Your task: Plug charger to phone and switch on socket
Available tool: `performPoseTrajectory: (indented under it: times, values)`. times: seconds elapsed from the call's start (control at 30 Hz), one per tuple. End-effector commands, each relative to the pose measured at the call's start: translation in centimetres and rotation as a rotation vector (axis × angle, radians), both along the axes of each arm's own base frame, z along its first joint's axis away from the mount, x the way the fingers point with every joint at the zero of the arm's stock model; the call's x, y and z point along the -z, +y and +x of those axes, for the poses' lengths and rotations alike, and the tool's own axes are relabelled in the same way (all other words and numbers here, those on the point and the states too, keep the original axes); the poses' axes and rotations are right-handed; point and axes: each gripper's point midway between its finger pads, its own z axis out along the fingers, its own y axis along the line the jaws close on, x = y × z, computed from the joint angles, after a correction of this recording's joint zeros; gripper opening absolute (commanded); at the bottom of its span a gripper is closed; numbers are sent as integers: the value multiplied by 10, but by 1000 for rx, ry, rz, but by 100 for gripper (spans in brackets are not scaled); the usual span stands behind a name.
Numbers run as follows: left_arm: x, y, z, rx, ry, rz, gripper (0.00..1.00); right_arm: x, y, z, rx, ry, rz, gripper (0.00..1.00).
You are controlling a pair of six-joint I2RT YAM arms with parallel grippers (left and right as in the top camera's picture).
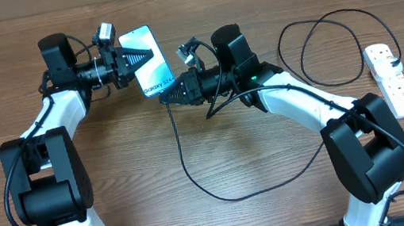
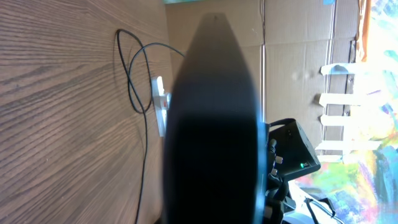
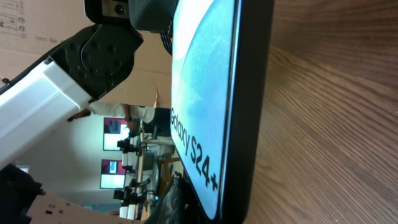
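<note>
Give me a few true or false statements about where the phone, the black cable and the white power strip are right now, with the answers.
1. The left end effector grips the slim light-blue smartphone. True.
2. The white power strip lies beside the left arm. False: it lies at the table's right edge, past the right arm.
3. The right end effector is pressing a switch on the power strip. False: it is at the smartphone's text end, well away from the strip.
4. The thin black cable runs from the right end effector in a loop over the wooden table. True.
</note>
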Motion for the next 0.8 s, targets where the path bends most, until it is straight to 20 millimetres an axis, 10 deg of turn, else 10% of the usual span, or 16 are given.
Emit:
performPoseTrajectory:
  times: [0.0, 0.5, 0.57, 0.7, 0.77]
  values:
    - [-12, -20, -17, 97, -30, -31, 4, -19, -4, 24, 103, -105, 1, 4]
    - [-12, -20, -17, 97, -30, -31, 5, -24, -5, 39, 177, -133, 1, 4]
    - [-12, -20, -17, 97, -30, -31, 4, -22, -6, 43, 206, -120, -11, 21]
    - [-12, -20, -17, 97, -30, -31, 4, -20, -7, 45, 217, -119, -17, 95]
    - [-12, -20, -17, 97, -30, -31, 4, -19, -7, 44, 212, -123, -23, 100]
